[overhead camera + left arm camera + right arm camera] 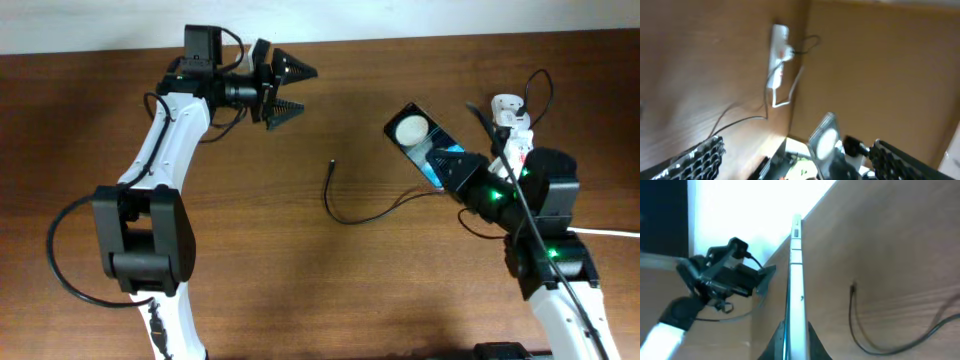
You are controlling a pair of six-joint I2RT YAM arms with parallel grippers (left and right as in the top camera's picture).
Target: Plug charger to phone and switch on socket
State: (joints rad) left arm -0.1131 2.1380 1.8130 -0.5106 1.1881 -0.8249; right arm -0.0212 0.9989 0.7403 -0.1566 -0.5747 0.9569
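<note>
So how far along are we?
Done: the right hand is shut on the phone, holding it on edge. In hand: passing the phone to the left hand; the charger tip lies loose on the table, the left hand open and apart from it. Left: plugging in, then switching the socket.

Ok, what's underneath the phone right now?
Only brown table shows around the phone, which the right gripper clamps. The charger tip lies apart, off to its side. The patch directly beneath is covered, but the phone is held clear of the table.
</note>
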